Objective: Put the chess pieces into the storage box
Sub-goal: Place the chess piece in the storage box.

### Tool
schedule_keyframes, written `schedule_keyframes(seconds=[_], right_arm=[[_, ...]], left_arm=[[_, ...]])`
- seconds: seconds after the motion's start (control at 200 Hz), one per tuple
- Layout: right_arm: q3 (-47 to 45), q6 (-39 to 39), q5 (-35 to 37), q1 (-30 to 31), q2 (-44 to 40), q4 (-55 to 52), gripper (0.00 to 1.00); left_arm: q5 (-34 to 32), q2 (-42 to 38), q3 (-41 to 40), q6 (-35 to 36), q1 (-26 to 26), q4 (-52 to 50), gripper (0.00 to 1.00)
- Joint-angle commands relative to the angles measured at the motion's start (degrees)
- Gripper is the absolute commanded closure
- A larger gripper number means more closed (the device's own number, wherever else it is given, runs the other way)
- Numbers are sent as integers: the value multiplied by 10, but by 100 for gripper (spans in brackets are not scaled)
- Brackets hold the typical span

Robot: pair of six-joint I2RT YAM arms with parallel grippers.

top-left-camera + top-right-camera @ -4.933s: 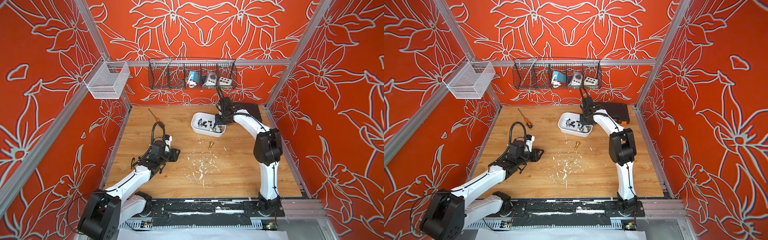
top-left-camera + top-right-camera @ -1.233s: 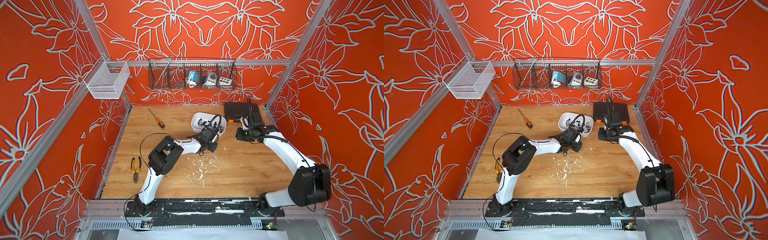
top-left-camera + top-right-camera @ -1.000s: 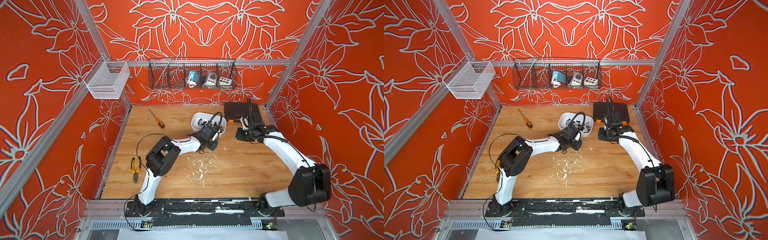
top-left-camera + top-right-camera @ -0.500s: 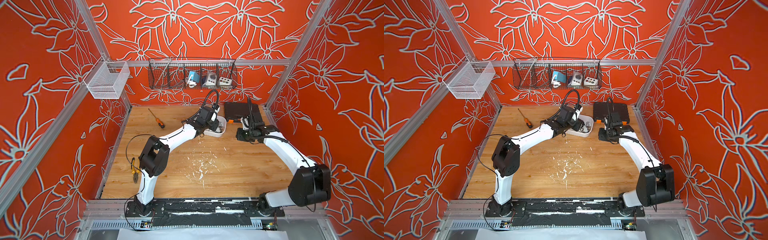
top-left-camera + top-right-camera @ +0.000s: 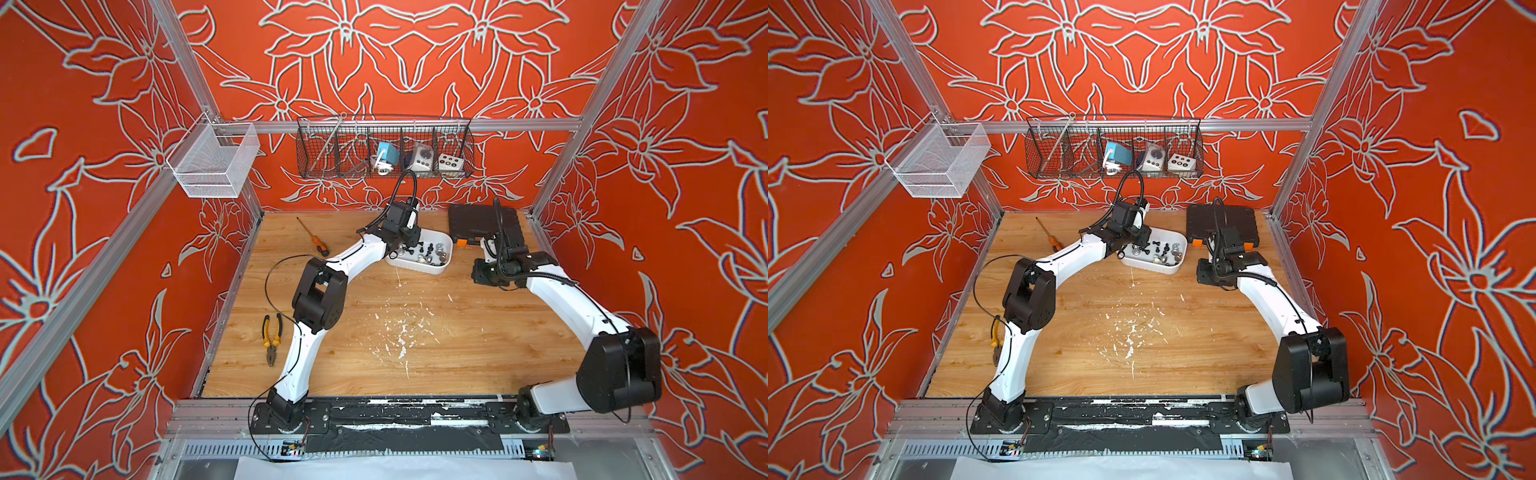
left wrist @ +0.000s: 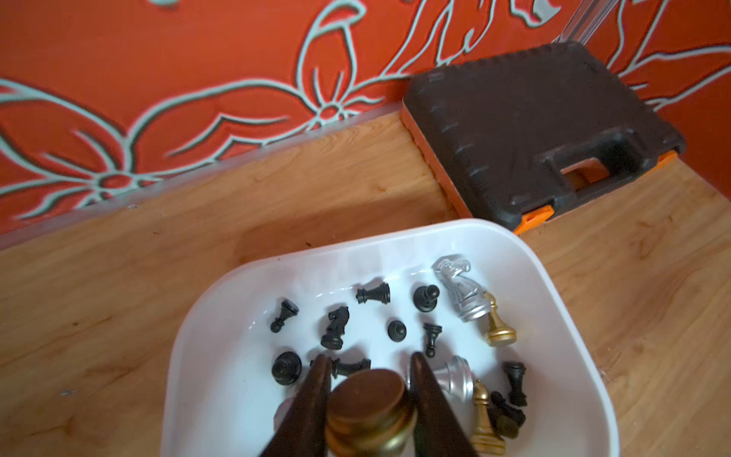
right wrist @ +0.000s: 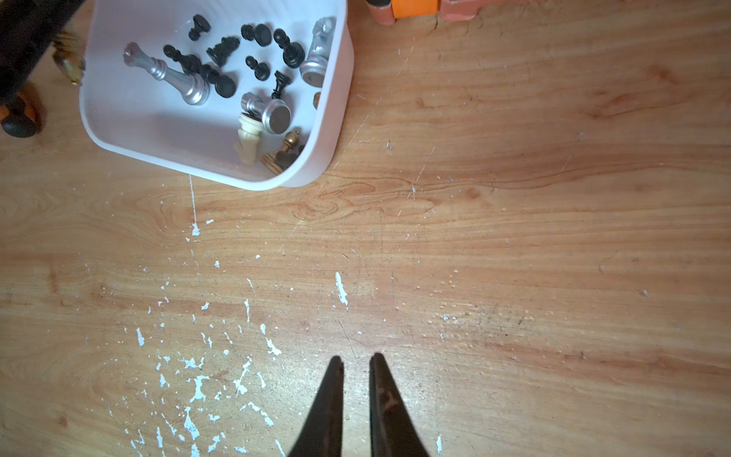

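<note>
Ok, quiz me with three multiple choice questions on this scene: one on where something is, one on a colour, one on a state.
1. Where is the black toolcase?
A. On the table near the back wall, beside the storage box
B. Inside the hanging wire basket
C. At the front edge, by the arm bases

2. What colour is the chess piece in the left tool?
A. Silver
B. Gold
C. Cream

3. How is the right tool?
A. Wide open over the box
B. Shut on a black pawn
C. Shut and empty above the table

Answers:
1 A: the case lies on the wood by the back wall, next to the box.
2 B: the base gripped over the box is gold.
3 C: its tips nearly meet with nothing between them, and only bare wood shows below.
</note>
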Motion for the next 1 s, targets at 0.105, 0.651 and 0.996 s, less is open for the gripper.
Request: schedule_keyframes(seconds=[0.105,0.651,0.996], right_arm=[[-13,-7,-5,-3,1,-3,84],[-22,-9,-3,-5,-12,-6,84],[-23,-6,0,-6,-26,-13,84]], left_arm=[[26,18,14,-9,-4,2,70],[33,1,-26,-19,-5,20,60],[33,-17,-35,-20,-5,23,60]])
